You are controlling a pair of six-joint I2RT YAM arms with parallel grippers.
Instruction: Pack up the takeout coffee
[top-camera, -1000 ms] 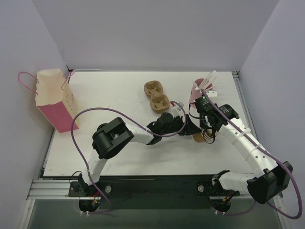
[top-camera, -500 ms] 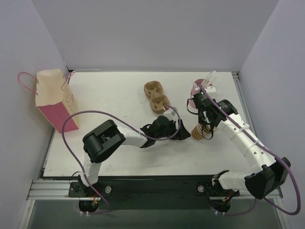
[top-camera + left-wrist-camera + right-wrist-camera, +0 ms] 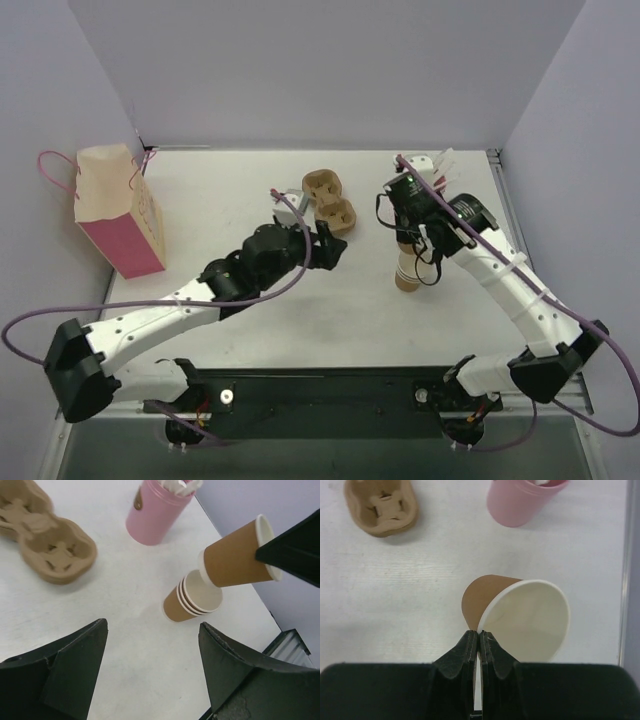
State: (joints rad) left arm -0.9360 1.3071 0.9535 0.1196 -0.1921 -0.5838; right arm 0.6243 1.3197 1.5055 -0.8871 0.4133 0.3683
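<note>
Far left, the paper bag [image 3: 115, 205] is standing apart, nothing visibly packed. The left end effector [image 3: 152, 625] is hovering spread and empty near the empty tray [image 3: 47, 545]. The right end effector [image 3: 479, 635] is pinching one kraft cup [image 3: 525, 617] by the rim, tilted over the stack [image 3: 192, 600] on the white table [image 3: 250, 320], lilac walls [image 3: 330, 70] around.

light: bright, even, diffuse | shadows: faint, soft on bench [image 3: 250, 190] | focus: top view sharp, wrist views slightly soft
</note>
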